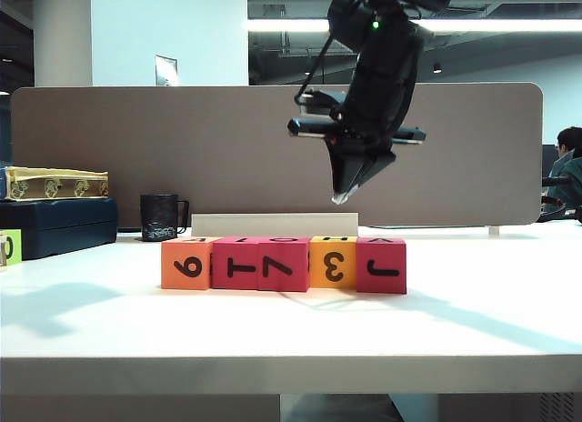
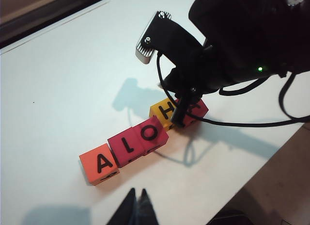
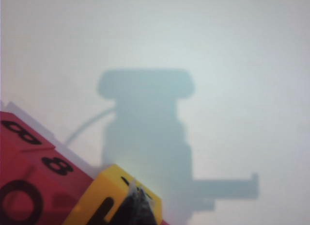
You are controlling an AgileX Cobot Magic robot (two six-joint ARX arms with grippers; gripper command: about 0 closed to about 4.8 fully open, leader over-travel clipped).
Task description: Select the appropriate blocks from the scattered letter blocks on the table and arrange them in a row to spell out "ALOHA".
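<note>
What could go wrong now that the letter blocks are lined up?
The right gripper, shut, hangs just above the yellow H block and the end pink block. If it swings low, it might knock them out of the row. Its black cable seems to droop near those blocks and could snag one. The left gripper, also shut, sits farther off.

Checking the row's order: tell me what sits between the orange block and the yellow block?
Two pink-red blocks, reading L and O on top in the left wrist view, sit between the orange block and the yellow block.
</note>
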